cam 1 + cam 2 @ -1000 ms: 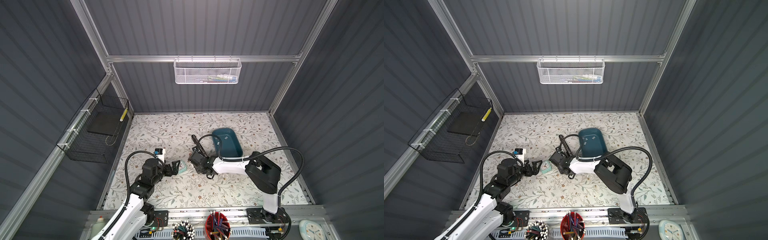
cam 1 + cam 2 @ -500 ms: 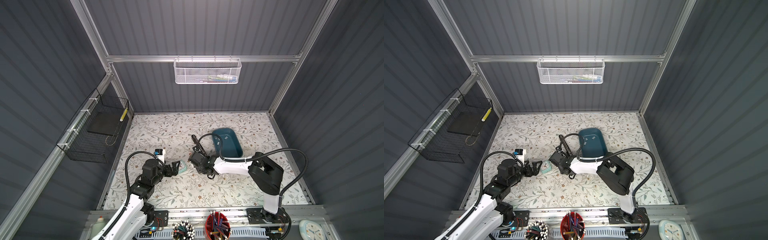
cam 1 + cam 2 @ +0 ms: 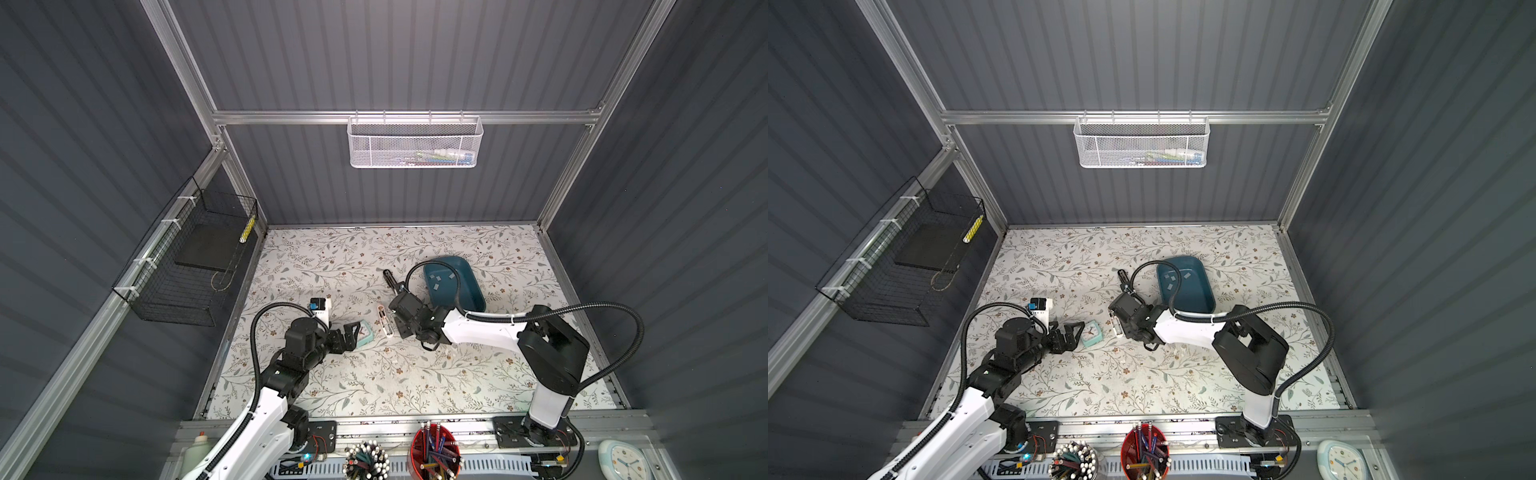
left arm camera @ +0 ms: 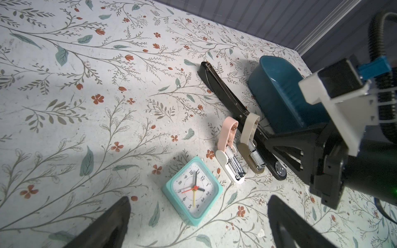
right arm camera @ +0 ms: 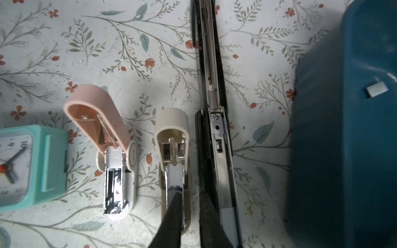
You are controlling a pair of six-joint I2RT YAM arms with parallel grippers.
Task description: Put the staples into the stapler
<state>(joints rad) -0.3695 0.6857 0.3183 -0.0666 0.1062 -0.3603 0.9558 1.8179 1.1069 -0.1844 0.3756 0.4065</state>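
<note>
Three staplers lie open side by side: a pink-and-white one (image 5: 116, 167) (image 4: 229, 150) (image 3: 384, 322), a beige one (image 5: 171, 137) (image 4: 250, 139) and a long black one (image 5: 211, 64) (image 3: 390, 278) (image 3: 1124, 277). The staples (image 3: 436, 276) (image 3: 1169, 276) (image 5: 377, 90) are small grey strips inside the teal tray (image 3: 469, 295) (image 3: 1200, 291). My right gripper (image 5: 190, 195) (image 3: 401, 328) hangs over the beige stapler's front end. Its fingers stand a narrow gap apart, one over the metal magazine, the other by the black stapler. My left gripper (image 4: 198, 199) (image 3: 355, 330) is wide open around a mint clock (image 4: 192, 191), without touching it.
A white mesh basket (image 3: 415, 143) hangs on the back wall and a black wire basket (image 3: 187, 270) on the left wall. Two pen cups (image 3: 434, 455) and a pale clock (image 3: 623, 459) sit on the front rail. The teal tray stands just right of the black stapler.
The right arm's elbow has shifted slightly while its gripper stays over the staplers. The left arm has not moved.
</note>
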